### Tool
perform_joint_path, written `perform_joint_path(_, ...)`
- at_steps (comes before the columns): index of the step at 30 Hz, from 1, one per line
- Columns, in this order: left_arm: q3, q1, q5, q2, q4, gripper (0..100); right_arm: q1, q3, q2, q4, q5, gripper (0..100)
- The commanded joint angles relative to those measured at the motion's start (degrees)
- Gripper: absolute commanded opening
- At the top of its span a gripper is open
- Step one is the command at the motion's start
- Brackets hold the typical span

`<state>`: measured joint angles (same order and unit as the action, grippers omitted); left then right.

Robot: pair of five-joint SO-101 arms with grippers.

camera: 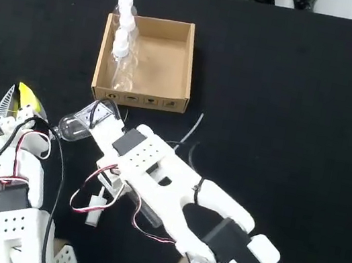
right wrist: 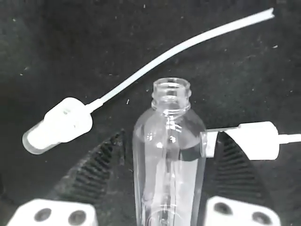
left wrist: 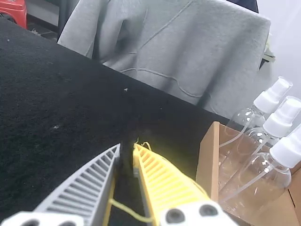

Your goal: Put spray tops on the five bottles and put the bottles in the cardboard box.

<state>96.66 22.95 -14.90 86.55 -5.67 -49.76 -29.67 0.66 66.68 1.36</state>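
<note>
A clear open-necked bottle (right wrist: 169,155) lies between the fingers of my right gripper (right wrist: 170,141), which is partly open. From above, the bottle (camera: 73,127) lies mostly hidden under the right gripper (camera: 92,120) in front of the cardboard box (camera: 191,66). Two loose spray tops lie on the mat by the bottle's neck, one (right wrist: 59,125) with a long tube, the other (right wrist: 249,141) beside a finger. Three capped bottles (camera: 123,61) stand along the box's left side. My left gripper (camera: 19,98) hovers near the table's left edge, its grey and yellow fingers nearly touching with nothing between them.
A thin white dip tube (camera: 192,131) pokes out from behind the right arm, in front of the box. In the left wrist view, the box wall (left wrist: 209,155) and the capped bottles (left wrist: 263,155) sit close beside the left gripper (left wrist: 127,149). The box's right half is bare.
</note>
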Motion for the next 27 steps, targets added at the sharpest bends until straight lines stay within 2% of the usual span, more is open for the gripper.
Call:
perform_joint_path(1,1.27,0.22,0.44,0.18,-0.18,4,1.49,1.80,-0.57,-0.88,0.18,24.8)
perform_joint_path(14,1.27,0.22,0.44,0.18,-0.18,4,1.58,-1.27,-0.57,-0.88,0.18,24.4)
perform_joint_path(19,1.27,0.22,0.44,0.18,-0.18,4,1.76,-1.45,-0.57,-0.88,0.26,17.3)
perform_joint_path(24,1.27,0.31,0.44,0.18,-0.18,4,1.76,-1.45,-0.66,-0.35,0.35,15.4)
perform_joint_path(27,1.27,0.31,0.44,0.18,-0.18,4,1.85,-1.45,-1.19,-0.35,0.53,9.1)
